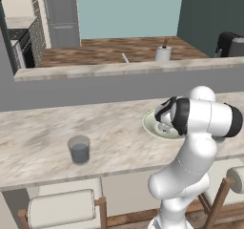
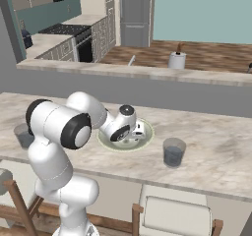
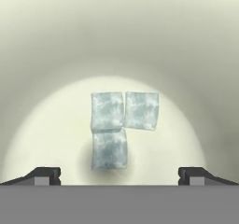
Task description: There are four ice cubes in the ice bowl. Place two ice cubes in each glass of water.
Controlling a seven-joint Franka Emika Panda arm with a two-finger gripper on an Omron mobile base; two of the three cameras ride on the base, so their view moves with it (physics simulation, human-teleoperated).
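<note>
The gripper [image 3: 119, 174] hangs inside the ice bowl [image 3: 56, 55], its two dark fingertips [image 3: 44, 175] spread wide apart with nothing between them. In the hand view, three ice cubes [image 3: 122, 122] lie clustered on the bowl's pale floor, touching one another: two side by side and one below the left of that pair, nearest the fingertips. None of them touches a fingertip. Whether a fourth cube sits under or behind them cannot be told.

In the right base view the ice bowl [image 2: 106, 142] rests on the marbled counter [image 2: 211, 132], with the robot's hand lowered into it and covering much of its middle. One glass of water [image 2: 173, 152] stands on the counter to the right of the bowl, apart from it. A second glass of water [image 2: 23, 135] stands to the bowl's left, partly hidden behind the arm's dark joint.

In the left base view the bowl [image 1: 151, 125] peeks out from behind the arm, and a glass of water [image 1: 79, 150] stands well to its left on the counter. Beyond the bowl, behind the raised ledge [image 2: 98, 69], a white container [image 2: 176, 60] with a brown stick stands upright.
</note>
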